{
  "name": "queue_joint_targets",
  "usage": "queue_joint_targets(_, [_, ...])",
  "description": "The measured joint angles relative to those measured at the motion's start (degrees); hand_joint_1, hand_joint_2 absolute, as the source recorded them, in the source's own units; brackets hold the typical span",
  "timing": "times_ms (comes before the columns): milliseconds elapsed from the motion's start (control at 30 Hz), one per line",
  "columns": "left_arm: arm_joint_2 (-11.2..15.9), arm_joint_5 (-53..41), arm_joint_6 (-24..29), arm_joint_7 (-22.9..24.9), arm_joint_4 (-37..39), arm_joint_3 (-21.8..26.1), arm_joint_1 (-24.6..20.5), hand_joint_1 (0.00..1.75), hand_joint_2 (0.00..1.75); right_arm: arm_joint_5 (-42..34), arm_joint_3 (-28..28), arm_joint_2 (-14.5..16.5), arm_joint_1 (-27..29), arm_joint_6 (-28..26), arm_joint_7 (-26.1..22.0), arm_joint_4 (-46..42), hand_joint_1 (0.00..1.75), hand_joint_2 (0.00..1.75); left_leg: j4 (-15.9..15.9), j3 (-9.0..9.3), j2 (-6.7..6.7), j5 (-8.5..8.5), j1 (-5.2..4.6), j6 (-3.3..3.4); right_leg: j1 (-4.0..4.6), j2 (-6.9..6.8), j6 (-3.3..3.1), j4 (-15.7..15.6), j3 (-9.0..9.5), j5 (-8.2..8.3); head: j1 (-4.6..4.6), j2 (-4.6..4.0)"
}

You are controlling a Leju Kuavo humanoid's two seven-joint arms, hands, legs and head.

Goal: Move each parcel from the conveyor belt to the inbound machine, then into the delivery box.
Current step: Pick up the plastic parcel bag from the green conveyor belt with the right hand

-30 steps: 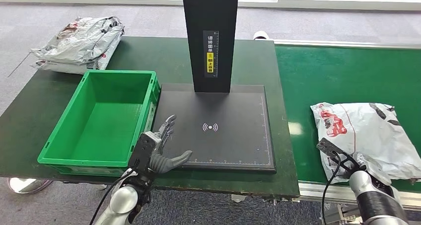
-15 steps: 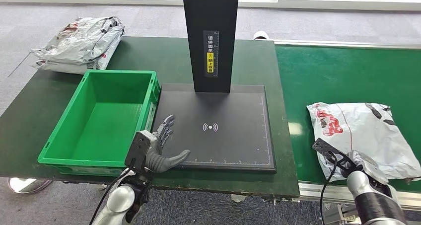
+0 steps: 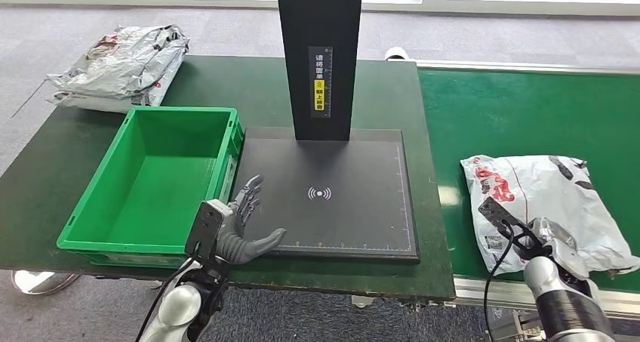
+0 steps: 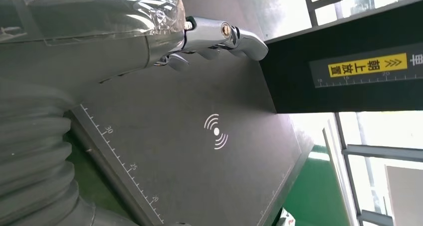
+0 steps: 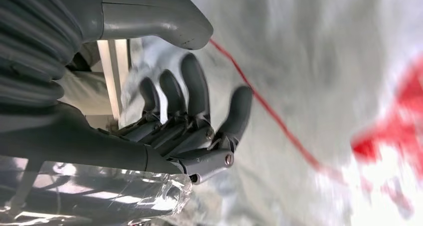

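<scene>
With fingers apart beside the parcel [image 3: 551, 198] on the belt [image 3: 513, 115], the right robot hand [image 3: 547, 236] should grip its near edge firmly; the left robot hand [image 3: 241, 217] hovers spread, holding nothing.

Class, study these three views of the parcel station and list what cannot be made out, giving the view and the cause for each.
1. Right hand, right wrist view: contact with the parcel is unclear; the picture is blurred.
2. Parcel label, head view: print too small to read.
3. Inbound machine, head view: its column runs off the top edge.
4. Pile of bags, head view: count unclear; they overlap.

Parcel-sorting station: conveyor belt [image 3: 528, 108], scanner [image 3: 324, 191]
</scene>
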Motion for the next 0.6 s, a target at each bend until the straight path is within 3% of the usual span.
queue_joint_targets(100, [-0.01, -0.05, 0.34, 0.42, -1.19, 0.05, 0.91, 0.00, 1.75, 0.17, -0.01, 0.50, -0.88, -3.52, 0.38, -2.09, 0.00, 1.75, 0.00, 0.02, -0.01, 0.00, 0.00, 0.00, 0.01, 0.02, 0.00, 0.00, 0.00, 0.00, -0.01, 0.00])
queue_joint_targets(367, [0.00, -0.13, 0.47, 0.57, -2.25, 0.06, 1.58, 0.00, 1.75, 0.49, -0.04, 1.23, -1.54, -4.74, 0.23, -4.90, 0.00, 1.75, 0.00, 0.02, -0.03, 0.01, 0.01, 0.00, 0.00, 0.01, 0.00, 0.00, 0.01, 0.00, -0.01, 0.01])
queue_joint_targets(600, [-0.02, -0.09, 0.84, 0.58, -2.26, 0.06, 1.76, 0.00, 1.75, 3.79, -0.63, 1.39, -1.86, -9.94, -0.82, -6.66, 0.00, 1.75, 0.01, 0.02, -0.03, 0.01, 0.01, 0.00, 0.00, 0.02, 0.00, 0.00, 0.00, 0.00, -0.01, 0.00])
